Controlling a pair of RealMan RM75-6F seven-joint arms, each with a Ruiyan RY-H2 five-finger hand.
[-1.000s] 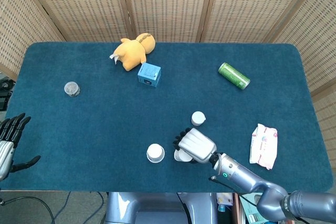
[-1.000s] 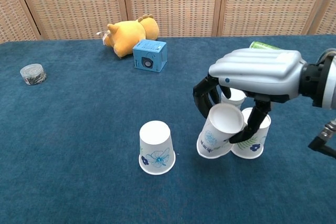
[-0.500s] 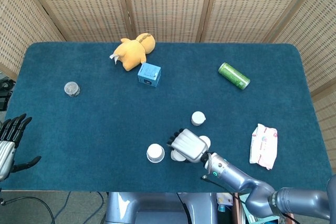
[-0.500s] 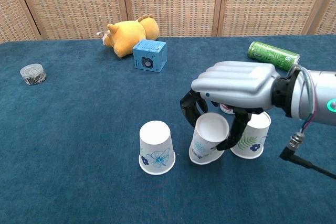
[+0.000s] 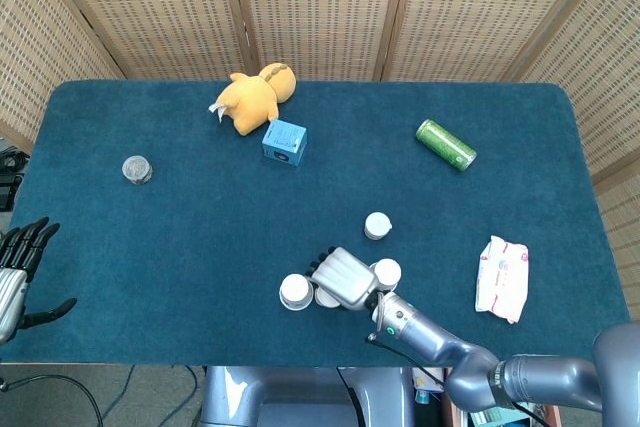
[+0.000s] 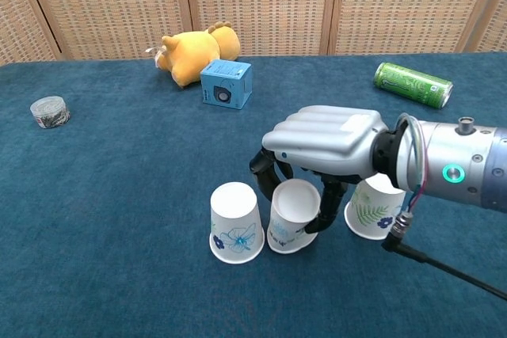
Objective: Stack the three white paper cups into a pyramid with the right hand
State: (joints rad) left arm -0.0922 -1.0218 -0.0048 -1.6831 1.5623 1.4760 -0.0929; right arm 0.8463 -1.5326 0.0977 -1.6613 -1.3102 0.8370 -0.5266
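Observation:
Three white paper cups with blue and green flower prints stand upside down near the table's front edge. The left cup and the right cup stand free. My right hand reaches over the middle cup and grips it between thumb and fingers. That cup is tilted and sits right beside the left cup, its lower rim at the cloth. My left hand hangs at the table's left edge with its fingers apart, holding nothing.
A small white round item sits just behind the cups. Further back lie a yellow plush toy, a blue box and a green can. A round tin lies far left and a wipes pack to the right.
My right hand has carried the tilted cup leftward, away from the right cup and up beside the left cup. The other two cups and the left hand have not moved.

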